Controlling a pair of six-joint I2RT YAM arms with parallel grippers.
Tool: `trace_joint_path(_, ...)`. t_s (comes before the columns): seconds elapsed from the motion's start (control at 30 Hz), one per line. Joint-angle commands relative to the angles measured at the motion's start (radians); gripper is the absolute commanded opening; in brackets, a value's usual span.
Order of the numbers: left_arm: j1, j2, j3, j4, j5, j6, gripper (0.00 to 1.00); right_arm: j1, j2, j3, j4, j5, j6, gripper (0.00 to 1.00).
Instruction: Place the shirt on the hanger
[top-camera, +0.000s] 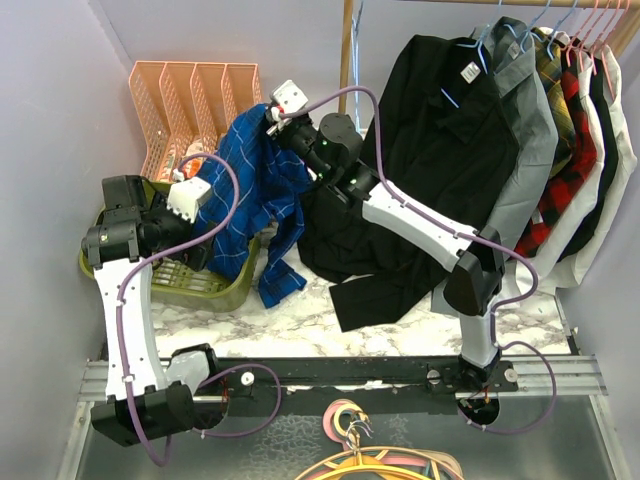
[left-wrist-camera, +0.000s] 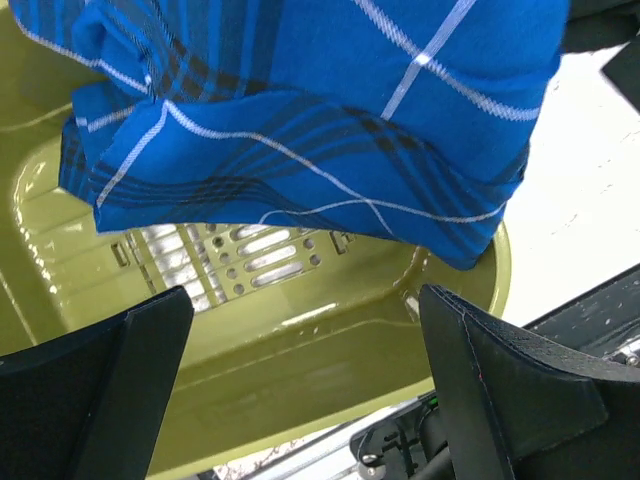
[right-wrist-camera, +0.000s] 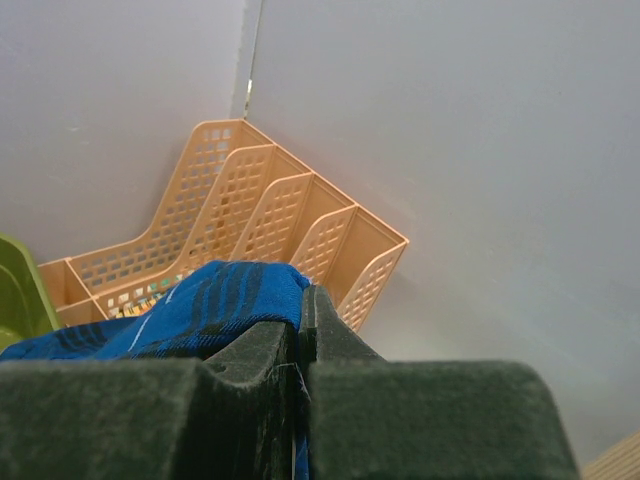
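Note:
The royal-blue plaid shirt (top-camera: 255, 190) hangs bunched from my right gripper (top-camera: 272, 118), which is raised at the back left and shut on a fold of it (right-wrist-camera: 215, 300). The shirt's lower part drapes into and over the olive-green basket (top-camera: 215, 290). My left gripper (left-wrist-camera: 307, 300) is open and empty, low over the basket's wall (left-wrist-camera: 300, 350), just under the hanging shirt (left-wrist-camera: 300, 110). In the top view its fingers show over the basket, left of the shirt. An empty light-blue hanger is in view at the back, by the wooden post.
An orange slotted file rack (top-camera: 190, 100) stands against the back wall, also in the right wrist view (right-wrist-camera: 270, 210). A black shirt (top-camera: 440, 150), a grey one (top-camera: 525, 130) and others hang on a rail at right. Pink and yellow hangers (top-camera: 350, 440) lie piled at the front.

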Motion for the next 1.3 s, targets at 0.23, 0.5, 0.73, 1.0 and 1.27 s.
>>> trace_joint_path(0.23,-0.25,0.062,-0.011,0.052,0.08,-0.06,0.99,-0.059,0.03,0.112,-0.13,0.13,0.045,0.01)
trace_joint_path(0.5,-0.371,0.079,-0.051,0.197,-0.074,-0.161,0.99,-0.065,0.03,0.088,-0.16,0.117,0.061,0.01)
trace_joint_path(0.73,-0.408,0.11,-0.141,0.299,-0.168,-0.171,0.96,-0.065,0.006,0.034,-0.149,0.085,0.1,0.01)
trace_joint_path(1.0,-0.438,0.159,-0.142,0.298,-0.231,-0.169,0.0,-0.065,-0.029,-0.003,-0.155,0.062,0.119,0.01)
trace_joint_path(1.27,-0.448,0.092,0.241,0.152,-0.356,-0.023,0.0,-0.065,-0.163,-0.081,-0.144,-0.054,0.144,0.01)
